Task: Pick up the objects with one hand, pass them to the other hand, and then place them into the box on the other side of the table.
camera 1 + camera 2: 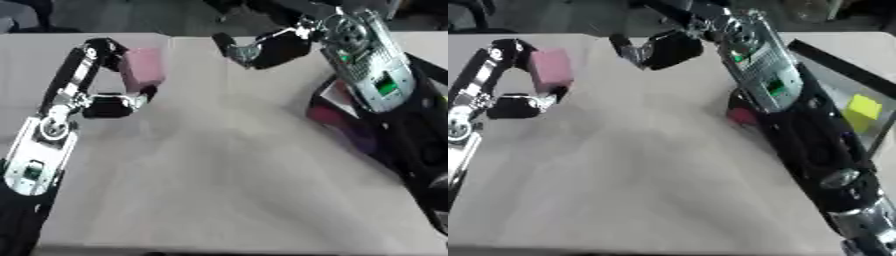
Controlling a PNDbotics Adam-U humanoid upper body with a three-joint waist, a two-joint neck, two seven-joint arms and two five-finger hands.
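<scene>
A pink block (144, 67) hangs above the table's far left, and my left hand (109, 105) is shut on it, long fingers (74, 70) arching over its top and the thumb under its lower edge. My right hand (267, 50) reaches in from the upper right and hovers over the far middle of the table. Its fingers (226, 42) are extended towards the block, a short gap away, with nothing in them. A dark box (842, 75) lies at the right edge, mostly hidden by my right arm.
Inside the box shows a yellow object (864, 111). A reddish object (742, 115) peeks out beside my right forearm (763, 65). The pale table (227, 175) stretches bare through the middle and front. Dark floor lies beyond the far edge.
</scene>
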